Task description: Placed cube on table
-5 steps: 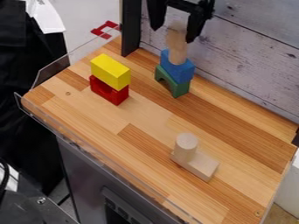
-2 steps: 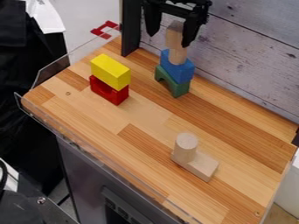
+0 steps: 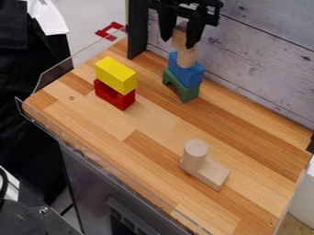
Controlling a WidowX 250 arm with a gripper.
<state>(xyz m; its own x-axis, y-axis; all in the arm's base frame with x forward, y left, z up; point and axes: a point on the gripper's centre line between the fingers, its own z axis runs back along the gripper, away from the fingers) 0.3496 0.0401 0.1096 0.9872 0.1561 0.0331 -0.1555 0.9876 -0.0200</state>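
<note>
At the top, the black gripper (image 3: 178, 42) hangs over the back of the table with its two fingers shut on the plain wooden cube (image 3: 178, 39). The cube sits atop an upright wooden cylinder (image 3: 187, 57), partly covered by the right finger. Under the cylinder are a blue block (image 3: 186, 73) and a green arch block (image 3: 180, 87), forming one stack on the wooden table (image 3: 153, 121).
A yellow block (image 3: 116, 75) rests on a red block (image 3: 114, 94) at the left. Nearer the front right, another upright wooden cylinder (image 3: 195, 154) stands on a flat wooden block (image 3: 211, 173). A whitewashed plank wall (image 3: 264, 59) stands behind the table; clear panels edge its left side.
First the gripper shifted slightly left and lower around the cube, its fingers wide apart; they have since drawn together on the cube. The stack and other blocks stayed in place.
</note>
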